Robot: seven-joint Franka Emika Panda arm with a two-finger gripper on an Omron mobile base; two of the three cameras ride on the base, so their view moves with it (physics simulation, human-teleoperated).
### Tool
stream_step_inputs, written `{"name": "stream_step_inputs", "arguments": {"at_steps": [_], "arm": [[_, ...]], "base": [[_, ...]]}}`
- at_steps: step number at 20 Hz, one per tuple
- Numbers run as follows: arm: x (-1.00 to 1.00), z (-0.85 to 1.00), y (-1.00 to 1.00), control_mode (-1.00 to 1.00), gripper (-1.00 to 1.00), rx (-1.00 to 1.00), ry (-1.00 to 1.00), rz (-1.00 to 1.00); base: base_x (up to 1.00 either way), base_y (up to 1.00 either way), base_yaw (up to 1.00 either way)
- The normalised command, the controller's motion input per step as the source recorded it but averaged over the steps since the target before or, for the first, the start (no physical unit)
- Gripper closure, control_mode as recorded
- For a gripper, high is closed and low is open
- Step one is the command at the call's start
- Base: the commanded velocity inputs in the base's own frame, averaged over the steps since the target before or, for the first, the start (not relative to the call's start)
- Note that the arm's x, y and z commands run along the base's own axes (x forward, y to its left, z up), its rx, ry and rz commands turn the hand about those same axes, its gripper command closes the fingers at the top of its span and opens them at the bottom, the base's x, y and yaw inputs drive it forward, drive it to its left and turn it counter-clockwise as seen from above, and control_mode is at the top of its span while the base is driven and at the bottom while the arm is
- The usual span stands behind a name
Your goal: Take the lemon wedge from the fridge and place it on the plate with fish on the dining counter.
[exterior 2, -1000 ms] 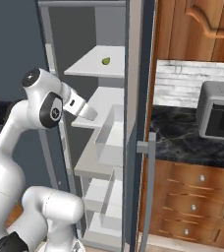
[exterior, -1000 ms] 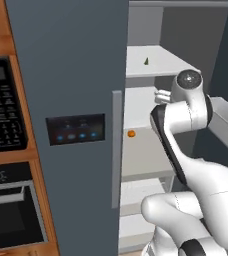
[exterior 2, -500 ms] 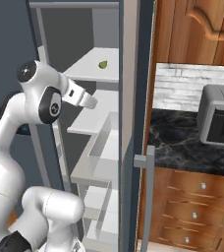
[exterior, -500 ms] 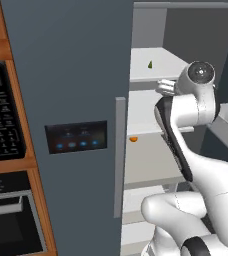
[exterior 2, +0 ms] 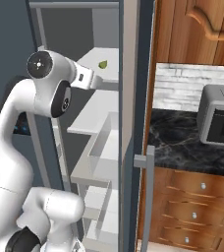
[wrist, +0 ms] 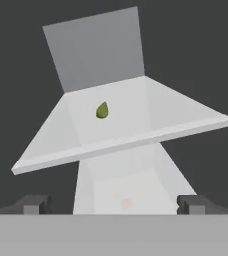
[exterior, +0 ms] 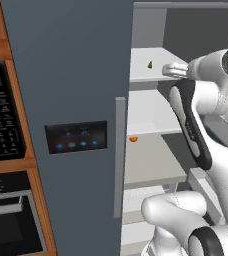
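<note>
One lemon wedge (wrist: 102,110) on shelf (wrist: 186,125); claw (wrist: 114,204) wide; left base adds orange fruit (exterior: 133,139).

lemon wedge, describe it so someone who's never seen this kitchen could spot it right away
Look inside the open grey fridge, at the upper white shelf. The lemon wedge lies alone near its middle: a tiny yellowish-green teardrop. The only other fruit, a small round orange one, sits on a lower shelf.

Upper white shelf (exterior: 151,74) of the open fridge (exterior: 71,100) carries the lemon wedge (wrist: 102,110) mid-surface; lower shelf (exterior: 151,125) carries a small orange fruit (exterior: 133,139) toward its back.
</note>
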Motion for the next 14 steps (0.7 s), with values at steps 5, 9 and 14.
{"name": "stream_step_inputs", "arguments": {"at_steps": [5, 9, 14], "arm": [[0.42, 0.03, 0.16, -1.00, -1.00, -0.03, 0.09, 0.00], [0.38, 0.00, 0.05, -1.00, -1.00, -0.01, 0.22, 0.01], [0.16, 0.00, 0.00, -1.00, -1.00, -0.02, -0.04, 0.01]], "base": [[0.00, 0.00, 0.00], [0.00, 0.00, 0.00], [0.00, 0.00, 0.00]]}}
